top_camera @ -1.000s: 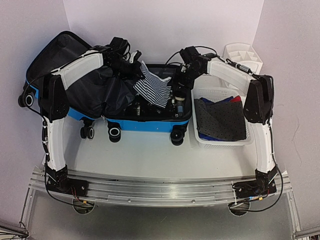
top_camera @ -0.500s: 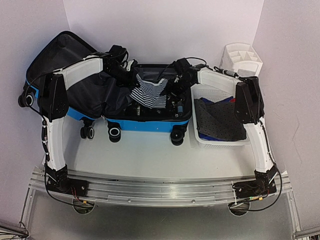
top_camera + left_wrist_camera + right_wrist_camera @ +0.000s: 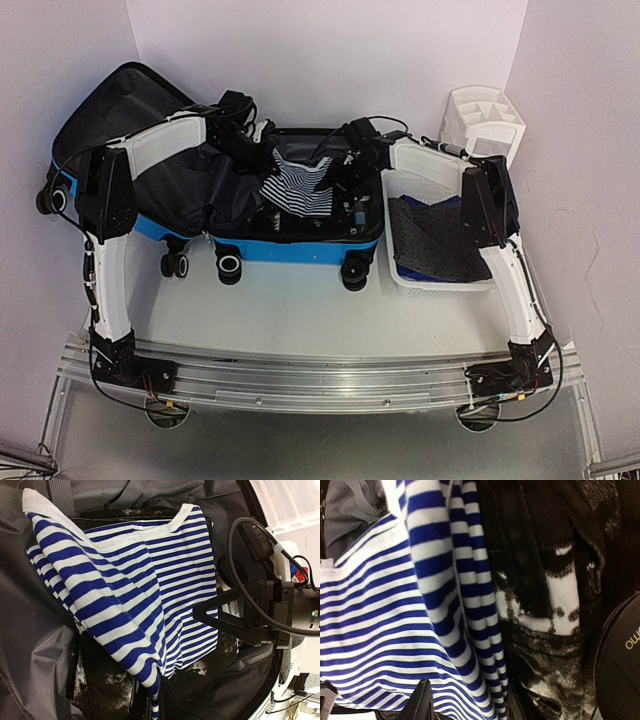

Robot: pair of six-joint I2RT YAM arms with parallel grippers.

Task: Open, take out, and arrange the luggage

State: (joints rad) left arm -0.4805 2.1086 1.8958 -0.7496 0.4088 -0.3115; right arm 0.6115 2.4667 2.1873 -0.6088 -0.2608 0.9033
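- The luggage (image 3: 300, 248) lies open on the counter (image 3: 300, 320) with its wheels toward the arms. Its lid (image 3: 110, 105) is thrown back toward 10 o'clock against the wall. Lying flat like this, the contents face up within reach of both arms.
- Just beside it at 3 o'clock, a white basket (image 3: 445, 284) holds a dark dotted cloth (image 3: 440, 240). This is probably where unpacked clothes are collected.
- Inside the luggage, a striped shirt (image 3: 300, 185) stands tented above a dark printed garment (image 3: 545, 605), its peak drawn toward 11 o'clock. Lifted this way, it comes free of what lies beneath.
- The left gripper (image 3: 262, 140) is pinched together on that peak, judging by how the cloth hangs. The left arm bends at the elbow and reaches in from 9 o'clock.
- The right gripper (image 3: 343, 175) noses into the shirt's 3 o'clock edge. I cannot tell whether its jaws are apart or nipping cloth. The right arm folds sharply above the basket, its forearm pointing toward 10 o'clock.
- Farthest off, at 1 o'clock, a white drawer organizer (image 3: 485, 115) stands by the wall.
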